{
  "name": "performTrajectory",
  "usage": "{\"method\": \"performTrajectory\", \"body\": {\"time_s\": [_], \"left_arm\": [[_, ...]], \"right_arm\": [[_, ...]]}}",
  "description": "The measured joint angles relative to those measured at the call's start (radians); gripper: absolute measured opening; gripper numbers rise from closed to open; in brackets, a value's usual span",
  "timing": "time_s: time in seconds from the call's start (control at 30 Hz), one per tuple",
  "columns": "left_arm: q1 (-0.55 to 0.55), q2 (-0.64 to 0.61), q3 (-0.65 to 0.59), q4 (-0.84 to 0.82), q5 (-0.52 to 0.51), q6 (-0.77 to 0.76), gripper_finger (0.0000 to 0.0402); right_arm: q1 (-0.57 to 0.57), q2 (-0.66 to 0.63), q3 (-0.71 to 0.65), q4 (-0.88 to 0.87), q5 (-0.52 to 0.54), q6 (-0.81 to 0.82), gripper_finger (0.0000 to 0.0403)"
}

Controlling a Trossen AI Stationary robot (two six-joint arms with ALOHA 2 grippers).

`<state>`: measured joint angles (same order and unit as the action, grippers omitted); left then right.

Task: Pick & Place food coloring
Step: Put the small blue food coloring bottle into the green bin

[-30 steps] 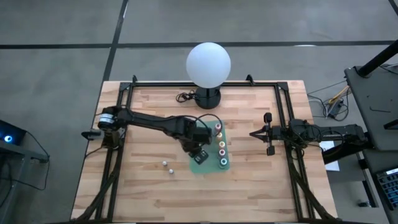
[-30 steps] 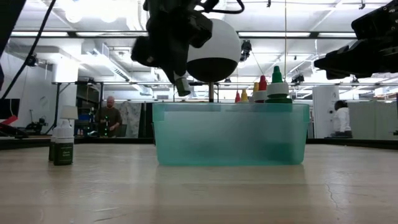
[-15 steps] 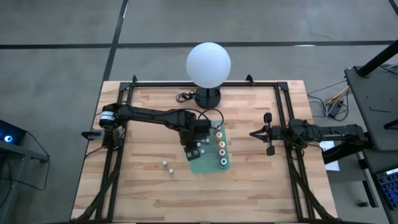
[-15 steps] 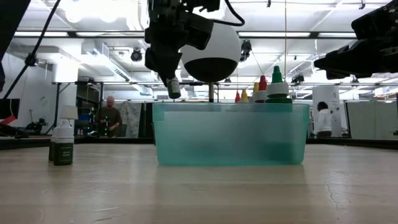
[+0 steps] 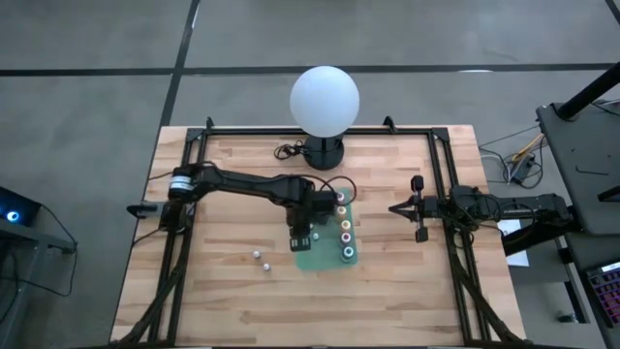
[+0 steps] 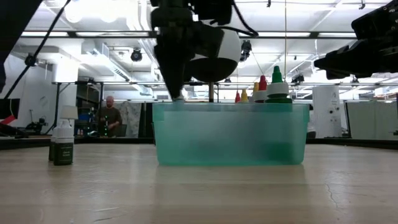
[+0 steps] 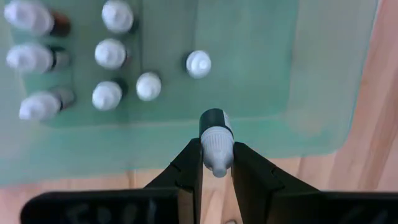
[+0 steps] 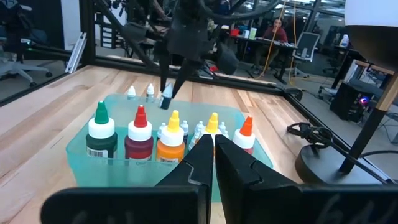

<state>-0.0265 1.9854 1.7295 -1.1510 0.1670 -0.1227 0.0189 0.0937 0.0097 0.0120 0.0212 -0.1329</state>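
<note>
One small whitish-capped dropper bottle with a dark body sits clamped in the left gripper, the jaws grasping it at the neck with its cap towards the wrist and its long axis running straight down. It hangs over the near edge strip of the translucent teal plastic tray, just above the rim as the low view shows it. Inside the tray, beyond the held bottle, a cluster of like whitish bottles stands upright, the nearest lone one close ahead. The row of taller colour-topped bottles lines the tray's side towards the right arm.

Judging from this, the release calls for a short shift inward past the rim, then a straight descent; bare tray floor beside the lone bottle looks roomy enough, though a tilt could topple neighbours.

Two more small bottles wait on the wooden bench, near the tray on the left arm's side, so that arm is nearer. The right gripper is parked well apart, jaws clenched on nothing.
</note>
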Motion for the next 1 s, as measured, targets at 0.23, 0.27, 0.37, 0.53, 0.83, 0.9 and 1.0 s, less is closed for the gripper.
{"method": "performTrajectory", "body": {"time_s": [0.23,0.27,0.37,0.53,0.83,0.9,1.0], "left_arm": [[0.000,0.082,0.128,-0.040,-0.010,0.052,0.0047],[0.000,0.095,0.146,-0.061,-0.011,0.058,0.0047],[-0.002,0.131,0.198,-0.110,-0.014,0.076,0.0047],[-0.005,0.163,0.240,-0.175,-0.052,0.085,0.0047],[-0.030,0.166,0.229,-0.175,-0.075,0.061,0.0047],[-0.035,0.166,0.229,-0.175,-0.091,0.059,0.0047],[-0.039,0.173,0.229,-0.174,-0.095,0.051,0.0047]], "right_arm": [[0.000,0.000,0.000,0.000,0.000,-0.001,0.0009],[0.000,0.000,0.000,0.000,0.000,-0.001,0.0009],[0.000,0.000,0.000,0.000,0.000,0.000,0.0009],[0.000,0.000,0.000,0.000,0.000,-0.001,0.0009],[0.000,0.000,0.000,0.000,0.000,-0.001,0.0009],[0.000,0.000,0.000,0.000,0.000,0.001,0.0009],[0.000,0.000,0.000,0.000,0.000,0.000,0.0009]]}}
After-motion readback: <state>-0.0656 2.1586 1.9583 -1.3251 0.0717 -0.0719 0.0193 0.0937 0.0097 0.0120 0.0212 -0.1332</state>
